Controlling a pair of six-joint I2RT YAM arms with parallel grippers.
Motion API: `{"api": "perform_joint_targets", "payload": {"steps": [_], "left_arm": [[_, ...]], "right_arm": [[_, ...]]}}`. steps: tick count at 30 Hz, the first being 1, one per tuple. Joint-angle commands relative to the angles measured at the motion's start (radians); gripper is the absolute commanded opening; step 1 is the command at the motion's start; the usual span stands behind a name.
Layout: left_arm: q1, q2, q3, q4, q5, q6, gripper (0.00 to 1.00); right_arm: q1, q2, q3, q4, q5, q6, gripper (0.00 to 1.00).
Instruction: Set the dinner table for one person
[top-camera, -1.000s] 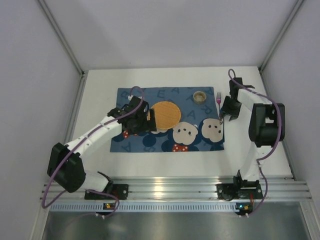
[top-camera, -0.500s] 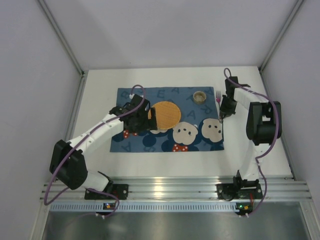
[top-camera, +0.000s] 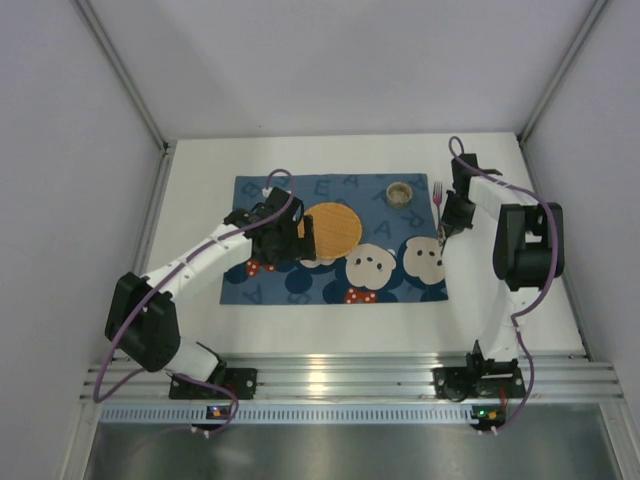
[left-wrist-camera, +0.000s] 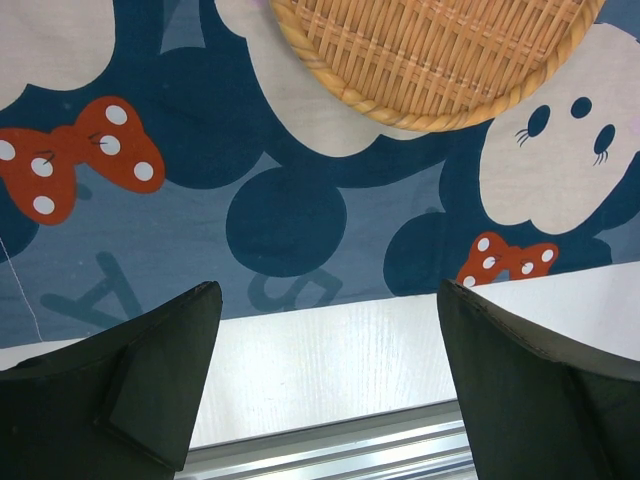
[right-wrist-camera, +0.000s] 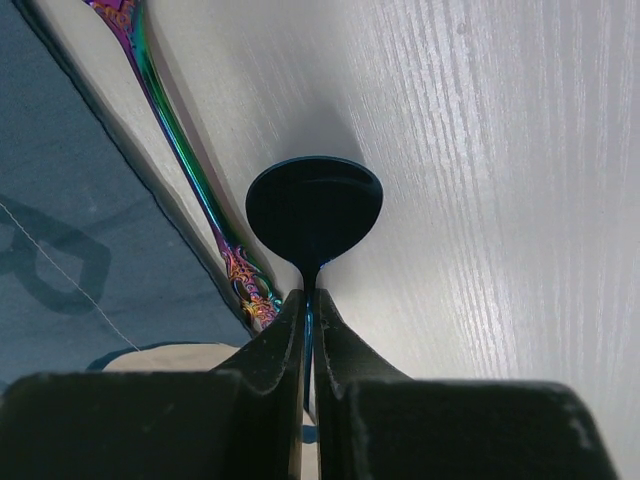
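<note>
The white dinner table (top-camera: 200, 190) carries a blue cartoon placemat (top-camera: 300, 285). A round woven plate (top-camera: 331, 227) lies on the mat and also shows in the left wrist view (left-wrist-camera: 430, 50). My left gripper (top-camera: 290, 243) is open and empty just left of the plate; in its own view (left-wrist-camera: 328, 300) it hangs over the mat's near edge. My right gripper (top-camera: 443, 233) is shut on a spoon's handle (right-wrist-camera: 310, 295), with the dark spoon bowl (right-wrist-camera: 313, 205) low over the table, right of an iridescent fork (right-wrist-camera: 185, 150). The fork (top-camera: 437, 198) lies along the mat's right edge.
A small round cup (top-camera: 400, 191) stands on the mat's far right part. Bare white tabletop (right-wrist-camera: 480, 200) lies right of the spoon. An aluminium rail (top-camera: 330, 375) runs along the near edge. Grey walls enclose the table on three sides.
My right gripper has shifted slightly left toward the fork with the spoon in it. My left gripper has moved a little right toward the plate, still open.
</note>
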Motion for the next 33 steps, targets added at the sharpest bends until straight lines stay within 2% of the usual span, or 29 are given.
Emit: {"api": "perform_joint_targets", "payload": {"steps": [1,6,13,16,22,25,27,33], "left_arm": [[-0.003,0.008,0.044,-0.002,-0.001,0.008,0.94],[-0.003,0.009,0.053,0.000,0.007,0.008,0.94],[-0.003,0.000,0.113,-0.019,0.016,0.003,0.95],[-0.002,-0.009,0.125,-0.026,0.018,-0.001,0.95],[-0.003,-0.055,0.093,-0.026,0.010,-0.020,0.95],[-0.003,-0.087,0.064,-0.026,0.007,-0.033,0.94],[-0.003,-0.104,0.045,-0.022,0.007,-0.044,0.95],[-0.003,-0.178,-0.010,-0.031,0.001,-0.069,0.95]], "right_arm": [[-0.015,-0.034,-0.028,0.013,0.037,-0.022,0.00],[-0.020,-0.091,0.005,-0.016,0.047,-0.019,0.00],[-0.018,-0.129,0.153,-0.093,0.022,-0.006,0.00],[0.019,-0.146,0.208,-0.129,0.008,-0.008,0.00],[0.169,-0.181,0.301,-0.195,0.077,-0.034,0.00],[0.244,-0.186,0.324,-0.209,0.054,-0.032,0.00],[0.307,-0.170,0.324,-0.200,-0.001,-0.028,0.00],[0.445,-0.051,0.342,-0.180,0.010,-0.029,0.00]]}}
